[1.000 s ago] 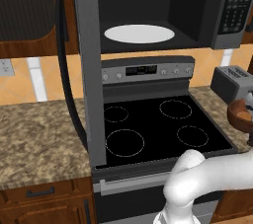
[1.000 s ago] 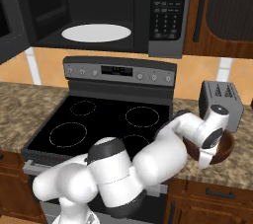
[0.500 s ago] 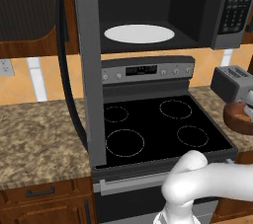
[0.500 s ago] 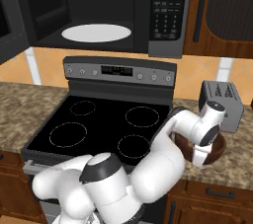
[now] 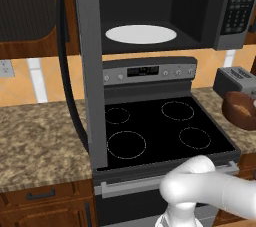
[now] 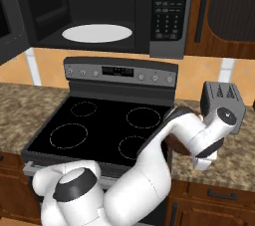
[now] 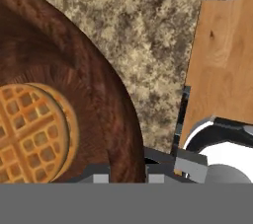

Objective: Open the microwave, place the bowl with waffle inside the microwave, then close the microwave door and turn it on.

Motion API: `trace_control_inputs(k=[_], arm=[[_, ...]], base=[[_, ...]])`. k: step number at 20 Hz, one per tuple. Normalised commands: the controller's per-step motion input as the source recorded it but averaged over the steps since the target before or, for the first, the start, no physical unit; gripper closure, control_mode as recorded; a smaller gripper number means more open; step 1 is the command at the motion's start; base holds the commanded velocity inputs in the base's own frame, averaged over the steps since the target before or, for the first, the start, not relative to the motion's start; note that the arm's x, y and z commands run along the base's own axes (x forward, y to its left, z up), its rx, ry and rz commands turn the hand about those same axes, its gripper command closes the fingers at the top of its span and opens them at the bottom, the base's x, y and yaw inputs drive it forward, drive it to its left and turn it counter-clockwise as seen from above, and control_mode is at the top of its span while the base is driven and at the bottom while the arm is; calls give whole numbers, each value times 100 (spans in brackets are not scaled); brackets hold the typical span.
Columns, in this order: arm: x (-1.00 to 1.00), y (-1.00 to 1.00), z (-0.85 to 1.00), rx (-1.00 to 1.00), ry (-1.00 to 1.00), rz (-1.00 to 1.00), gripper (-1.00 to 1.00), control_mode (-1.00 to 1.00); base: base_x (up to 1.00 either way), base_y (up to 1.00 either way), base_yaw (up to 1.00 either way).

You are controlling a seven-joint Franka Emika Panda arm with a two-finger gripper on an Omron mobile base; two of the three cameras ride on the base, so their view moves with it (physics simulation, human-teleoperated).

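The microwave (image 5: 220, 11) (image 6: 167, 16) hangs open above the stove, its white turntable plate (image 5: 141, 34) (image 6: 97, 33) bare. The microwave door (image 5: 90, 71) (image 6: 10, 16) is swung out to the left, showing its black handle bar (image 5: 65, 71). The bowl with waffle (image 7: 74, 94) (image 5: 242, 110) is held just above the right counter; the golden waffle (image 7: 29, 134) lies flat inside. My gripper (image 7: 127, 173) is shut on the bowl's near rim, one finger on each side. In the right base view my hand (image 6: 219, 125) covers most of the bowl (image 6: 177, 143).
A grey toaster (image 5: 235, 81) (image 6: 224, 95) stands just behind the bowl. The black stovetop (image 5: 160, 131) (image 6: 99, 125) lies below the microwave, with speckled granite counter (image 5: 40, 136) (image 7: 148, 45) on both sides. Brown cabinets (image 6: 224, 11) flank the microwave.
The jaws have closed onto the bowl's rim. My hand has lifted the bowl just off the right counter, and the bowl now sits slightly higher in the left base view.
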Motion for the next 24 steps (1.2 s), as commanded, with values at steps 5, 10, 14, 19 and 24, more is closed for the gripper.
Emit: trace_control_inputs(k=[5, 10, 14, 19, 24], arm=[[-22, 43, 74, 2, -30, 19, 100, -100], [-42, 47, 73, 0, -28, 19, 100, -100], [-54, 53, 38, 0, -22, 24, 100, -100], [-33, 45, 58, 0, -28, 27, 100, -100], [-15, 46, 67, 0, -26, 26, 100, -100]], base=[[0, 0, 0], [0, 0, 0], [0, 0, 0], [0, 0, 0], [0, 0, 0]])
